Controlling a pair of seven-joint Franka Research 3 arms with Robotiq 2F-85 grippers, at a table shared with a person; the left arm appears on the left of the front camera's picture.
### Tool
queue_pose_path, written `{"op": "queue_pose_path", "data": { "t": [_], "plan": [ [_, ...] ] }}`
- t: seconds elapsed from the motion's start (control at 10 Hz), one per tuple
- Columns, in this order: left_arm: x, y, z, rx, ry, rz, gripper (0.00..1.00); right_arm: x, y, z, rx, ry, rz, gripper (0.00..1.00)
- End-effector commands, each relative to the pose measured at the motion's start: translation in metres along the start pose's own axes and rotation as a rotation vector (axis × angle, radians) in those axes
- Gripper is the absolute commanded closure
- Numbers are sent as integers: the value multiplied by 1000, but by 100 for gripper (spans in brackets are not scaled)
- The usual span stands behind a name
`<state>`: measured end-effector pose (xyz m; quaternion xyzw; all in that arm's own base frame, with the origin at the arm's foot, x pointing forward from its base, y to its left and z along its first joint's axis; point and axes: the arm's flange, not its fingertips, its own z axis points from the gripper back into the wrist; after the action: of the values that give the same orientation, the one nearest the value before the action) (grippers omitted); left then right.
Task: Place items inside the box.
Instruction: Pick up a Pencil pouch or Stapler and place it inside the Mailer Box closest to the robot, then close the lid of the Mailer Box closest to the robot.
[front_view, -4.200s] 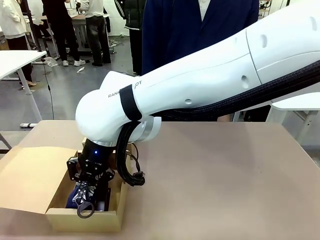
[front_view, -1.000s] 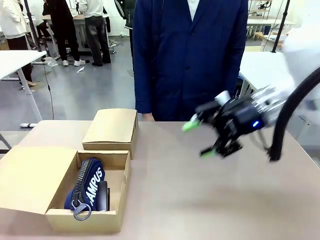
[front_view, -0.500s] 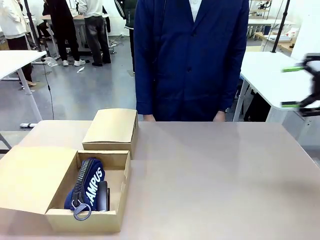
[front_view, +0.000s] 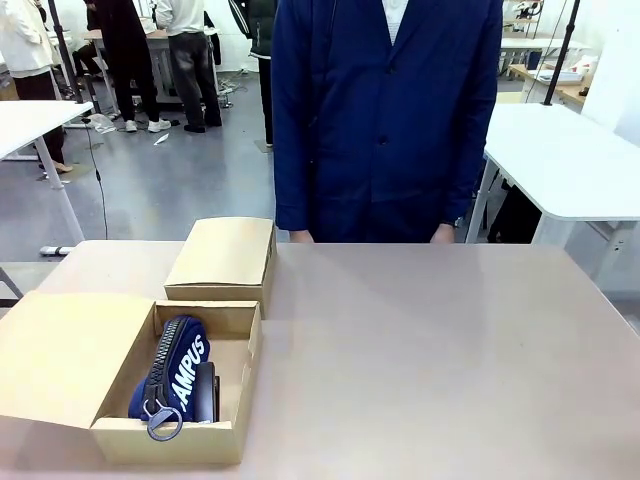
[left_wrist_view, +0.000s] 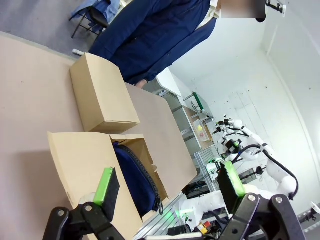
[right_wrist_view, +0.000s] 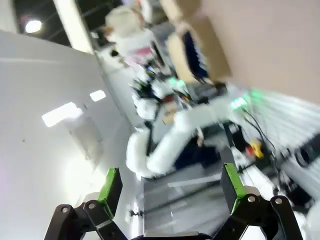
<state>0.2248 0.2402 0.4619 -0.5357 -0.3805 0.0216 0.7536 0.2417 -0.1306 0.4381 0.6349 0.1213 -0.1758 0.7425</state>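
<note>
Here the left jaws (left_wrist_view: 170, 192) stand released with nothing between their green pads, raised well above the tan counter (front_view: 420, 350), and beyond their gap lies the open brown cardboard box (left_wrist_view: 87, 165) holding the navy zip pencil case (left_wrist_view: 135, 177). Inside that box (front_view: 235, 375) the navy zip pencil case (front_view: 172, 378) rests tilted against the left wall with a black item beside it, which I cannot identify. The right jaws (right_wrist_view: 170, 185) are likewise released and empty, well apart from the box (right_wrist_view: 197, 42), which shows blurred far beyond them.
</note>
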Motion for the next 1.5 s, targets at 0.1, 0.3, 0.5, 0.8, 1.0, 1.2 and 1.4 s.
{"op": "queue_pose_path", "data": {
  "t": [0.1, 0.3, 0.5, 0.8, 1.0, 1.2, 1.4],
  "plan": [
    [1, -2, -1, -22, -19, -21, 0, 7, 28, -4, 59, -78, 56, 0],
    [1, -2, -1, -22, -19, -21, 0, 7, 28, -4, 59, -78, 56, 0],
    [1, -2, -1, -22, -19, -21, 0, 7, 28, -4, 59, -78, 56, 0],
    [1, -2, -1, -22, -19, -21, 0, 7, 28, -4, 59, -78, 56, 0],
    [1, -2, -1, -22, -19, -21, 0, 7, 28, -4, 59, -78, 56, 0],
    [1, -2, -1, -22, -19, -21, 0, 7, 28, -4, 59, -78, 56, 0],
    [-7, -26, -27, 56, -49, -384, 0, 7, 28, -4, 59, -78, 56, 0]
  ]
}}
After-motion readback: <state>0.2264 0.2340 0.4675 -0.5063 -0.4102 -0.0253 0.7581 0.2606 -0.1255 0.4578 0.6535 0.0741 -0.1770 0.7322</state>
